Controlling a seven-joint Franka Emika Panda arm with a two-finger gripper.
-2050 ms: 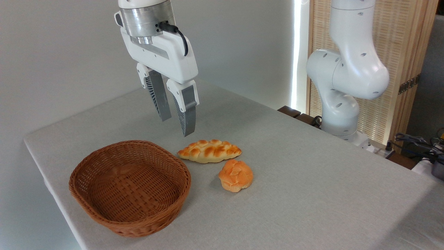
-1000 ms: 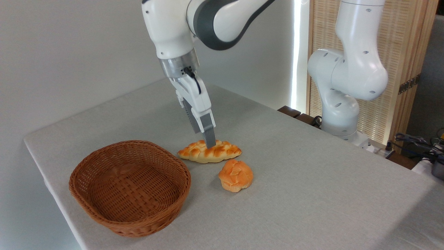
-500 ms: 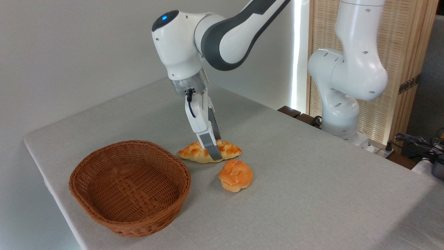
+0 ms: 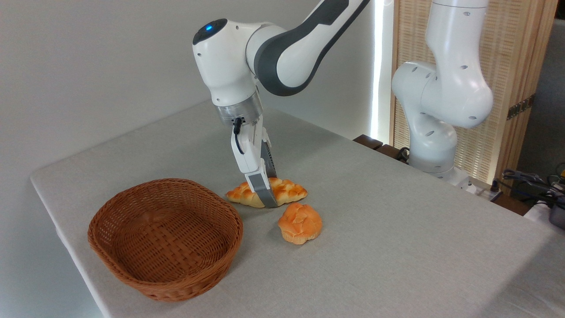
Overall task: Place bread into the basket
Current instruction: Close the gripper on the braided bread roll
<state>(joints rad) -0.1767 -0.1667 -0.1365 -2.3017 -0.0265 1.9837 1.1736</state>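
Observation:
The bread (image 4: 289, 190), a long braided golden-brown loaf, lies on the table just right of the basket (image 4: 185, 289), a round reddish-brown wicker one with nothing in it. My gripper (image 4: 269, 191) points down over the middle of the loaf and straddles it. The near finger (image 4: 261, 190) stands in front of the loaf's pale side; the far one sits behind it, its tip hidden. The jaws are apart, about the loaf's width. The loaf rests flat on the cloth.
A small round orange bun (image 4: 300, 223) lies just in front and right of the loaf, close to my near finger. The grey table (image 4: 397, 247) ends at the left and front edges near the basket. Another white robot arm stands at the back right.
My gripper swung from above the basket's far side over to the loaf, turned, and came down until its fingers straddle it. Loaf, bun and basket have not moved.

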